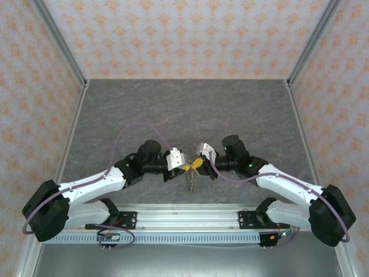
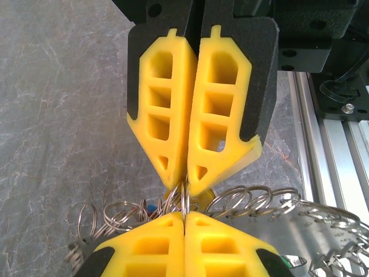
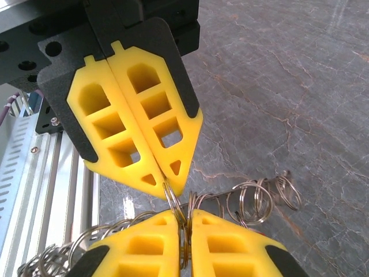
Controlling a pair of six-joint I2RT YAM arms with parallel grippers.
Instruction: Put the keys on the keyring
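The keyring (image 1: 192, 182) is a long chain of thin silvery wire loops that hangs between both grippers well above the grey table. My left gripper (image 2: 185, 214) is shut on one loop of it, and its yellow fingers (image 2: 144, 242) meet tip to tip with the right gripper (image 2: 181, 187). My right gripper (image 3: 184, 216) is shut on a couple of loops with a narrow gap between the pads, and the left gripper (image 3: 169, 187) stands opposite it. Loops (image 3: 253, 199) trail to either side. A small blue key head (image 2: 150, 208) peeks out among the loops (image 2: 253, 199). The other keys are hidden.
The aluminium rail (image 1: 184, 216) with both arm bases runs along the near edge, close behind the grippers (image 2: 334, 150). The grey marbled table (image 1: 184, 115) stretches away beyond them. Patterned walls with metal posts (image 1: 63, 46) close it in.
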